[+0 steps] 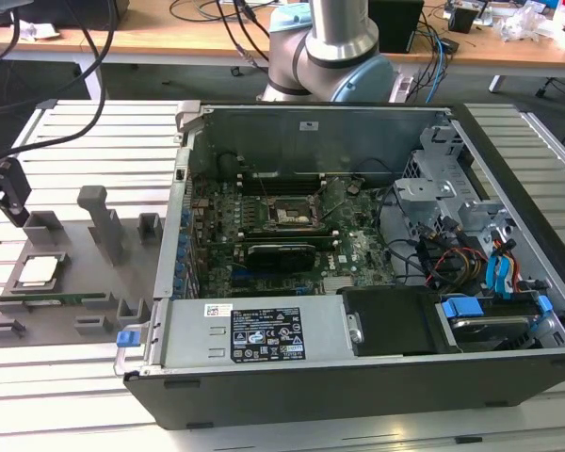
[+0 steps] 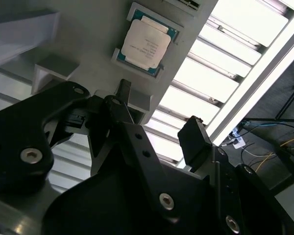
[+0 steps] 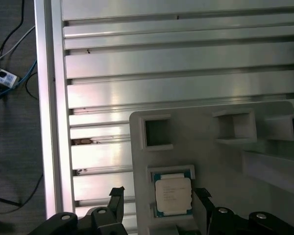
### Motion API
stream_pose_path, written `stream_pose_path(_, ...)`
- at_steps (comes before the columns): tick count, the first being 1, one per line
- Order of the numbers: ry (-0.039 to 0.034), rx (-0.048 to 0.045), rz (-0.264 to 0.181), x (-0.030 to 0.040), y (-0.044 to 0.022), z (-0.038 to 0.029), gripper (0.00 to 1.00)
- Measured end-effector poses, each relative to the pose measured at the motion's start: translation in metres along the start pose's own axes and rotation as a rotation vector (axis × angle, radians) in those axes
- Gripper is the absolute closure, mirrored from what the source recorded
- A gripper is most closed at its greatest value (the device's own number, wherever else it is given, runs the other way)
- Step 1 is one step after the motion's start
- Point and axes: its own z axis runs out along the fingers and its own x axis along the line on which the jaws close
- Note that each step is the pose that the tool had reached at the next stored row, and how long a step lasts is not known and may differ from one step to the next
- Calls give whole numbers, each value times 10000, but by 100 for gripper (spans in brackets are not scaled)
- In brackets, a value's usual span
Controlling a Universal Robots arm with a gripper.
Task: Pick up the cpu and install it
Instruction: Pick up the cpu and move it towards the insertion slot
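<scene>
The gripper (image 3: 159, 194), partly open and empty, hung over the cpu (image 3: 172, 196) lying in a grey tray (image 3: 210, 159) at the exterior view's left.

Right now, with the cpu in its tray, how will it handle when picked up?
The cpu looks flat and rigid, so probably stiff and light. Its smooth metal top may be slippery. It sits low in a recess of the tray, so the open gripper likely gets only thin edges.

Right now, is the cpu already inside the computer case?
No, the cpu lies in a recess of the grey holder, outside the computer case.
</scene>
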Motion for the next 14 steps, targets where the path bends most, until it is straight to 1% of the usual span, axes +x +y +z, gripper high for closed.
stream_pose_path(7,0,-1,0,1,-2,45,34)
stream_pose_path(10,0,-1,-1,2,-3,78,34)
stream_pose_path(11,-2,59,0,0,4,102,34)
stream_pose_path(12,-21,267,-7,-6,17,112,34)
stream_pose_path(13,-32,438,-11,-11,26,116,34)
stream_pose_path(14,-37,505,-21,-15,31,121,34)
